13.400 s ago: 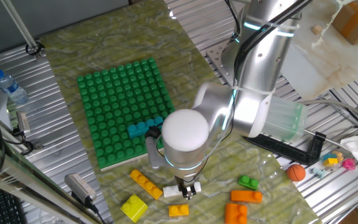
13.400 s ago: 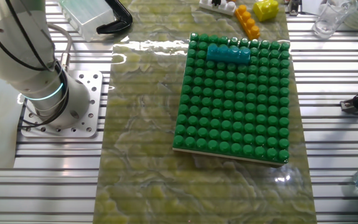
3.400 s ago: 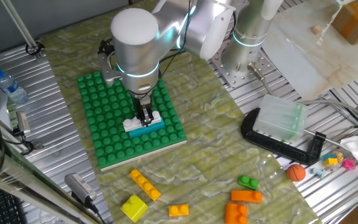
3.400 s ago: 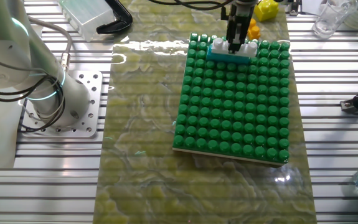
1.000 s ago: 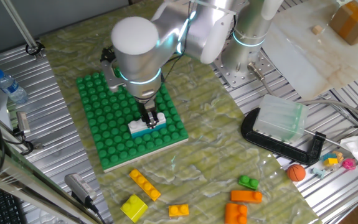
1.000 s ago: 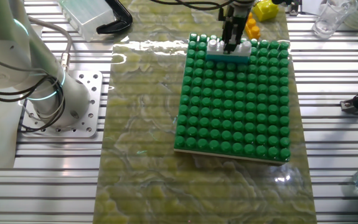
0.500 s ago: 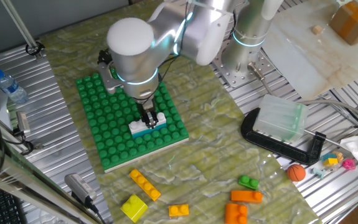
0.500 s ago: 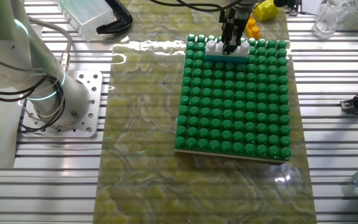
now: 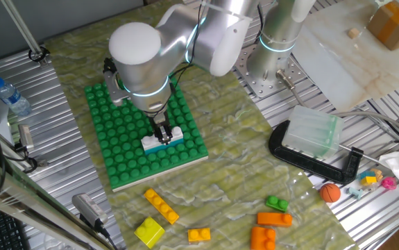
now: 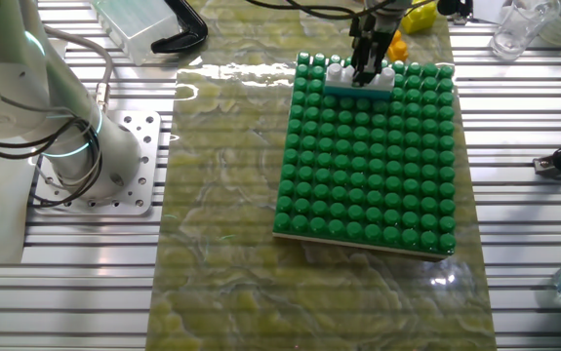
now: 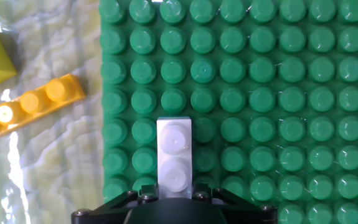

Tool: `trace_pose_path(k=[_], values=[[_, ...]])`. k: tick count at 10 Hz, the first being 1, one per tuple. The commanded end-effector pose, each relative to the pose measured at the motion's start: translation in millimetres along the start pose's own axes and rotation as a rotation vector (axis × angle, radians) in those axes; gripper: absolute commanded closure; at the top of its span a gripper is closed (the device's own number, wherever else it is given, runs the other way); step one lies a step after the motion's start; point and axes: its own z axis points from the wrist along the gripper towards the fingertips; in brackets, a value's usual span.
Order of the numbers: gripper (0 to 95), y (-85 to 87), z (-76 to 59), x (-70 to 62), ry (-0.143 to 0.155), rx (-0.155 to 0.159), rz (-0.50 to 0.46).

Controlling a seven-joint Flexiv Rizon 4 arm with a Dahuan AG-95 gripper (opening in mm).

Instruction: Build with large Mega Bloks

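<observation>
We find no readable text, label, brand, number or sign on anything in these three views of the table.

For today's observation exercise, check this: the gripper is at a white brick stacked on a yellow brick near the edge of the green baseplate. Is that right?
Not quite. The white brick sits on a teal brick, not a yellow one; one fixed view shows the teal under it. The rest holds: the gripper is at it, near the edge of the green baseplate.
</observation>
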Motion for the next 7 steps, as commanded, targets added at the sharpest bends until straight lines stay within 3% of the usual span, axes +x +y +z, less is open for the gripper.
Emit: trace_pose_path(k=[1,3,5,7], values=[[95.0,-1.3,24.0,-1.2,-0.007,0.004,0.003],[95.0,0.8,18.9,-1.5,-0.003,0.005,0.007],[57.0,2.7,7.9,-1.7,-0.001,0.015,0.0],[57.0,-0.7,-6.7,-0.3,-0.014,0.014,-0.019]])
